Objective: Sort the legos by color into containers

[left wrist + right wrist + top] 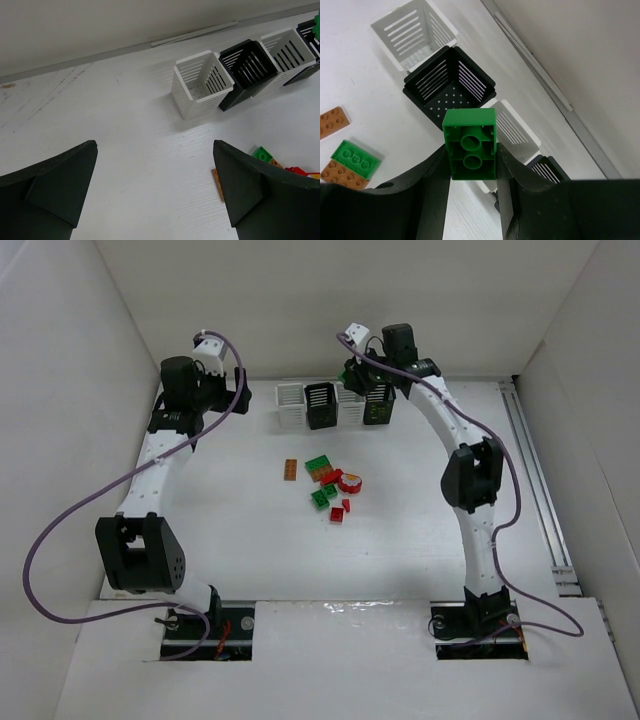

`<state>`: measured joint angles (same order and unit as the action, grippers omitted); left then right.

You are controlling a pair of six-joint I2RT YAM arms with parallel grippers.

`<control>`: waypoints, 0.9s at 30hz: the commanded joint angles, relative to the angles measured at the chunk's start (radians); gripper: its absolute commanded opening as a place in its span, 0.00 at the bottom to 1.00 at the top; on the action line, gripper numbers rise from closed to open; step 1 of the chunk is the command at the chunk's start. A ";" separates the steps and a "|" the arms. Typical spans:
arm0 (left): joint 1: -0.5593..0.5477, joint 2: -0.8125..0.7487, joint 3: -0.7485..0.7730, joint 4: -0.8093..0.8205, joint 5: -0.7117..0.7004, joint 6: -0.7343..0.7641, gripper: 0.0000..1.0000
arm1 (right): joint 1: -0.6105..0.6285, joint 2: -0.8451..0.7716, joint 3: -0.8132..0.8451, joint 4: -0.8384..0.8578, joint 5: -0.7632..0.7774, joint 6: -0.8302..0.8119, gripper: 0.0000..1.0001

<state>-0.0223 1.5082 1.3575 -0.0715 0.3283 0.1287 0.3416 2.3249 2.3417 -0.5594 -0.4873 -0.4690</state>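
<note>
Four slatted bins stand in a row at the back: white [290, 406], black [321, 405], white [349, 408], black [378, 406]. My right gripper [472, 165] is shut on a green brick [470, 144] and holds it above the right end of the row [357, 375], over the third, white bin [512, 132]. Loose red, green and orange bricks [330, 485] lie in a cluster mid-table, with an orange plate [290, 469] at their left. My left gripper [155, 187] is open and empty, above bare table left of the bins [200, 82].
White walls enclose the table on three sides. A metal rail [540, 490] runs along the right edge. Purple cables loop off both arms. In the left wrist view, part of the brick cluster [267, 157] shows by the right finger.
</note>
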 commanded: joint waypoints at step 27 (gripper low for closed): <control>-0.195 -0.034 -0.170 -0.040 0.262 0.219 0.93 | -0.085 -0.165 -0.148 0.317 -0.031 0.302 0.75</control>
<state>-0.1654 1.5112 1.2167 -0.0902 0.4973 0.2626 0.3088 2.3497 2.2322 -0.3794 -0.4973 -0.2634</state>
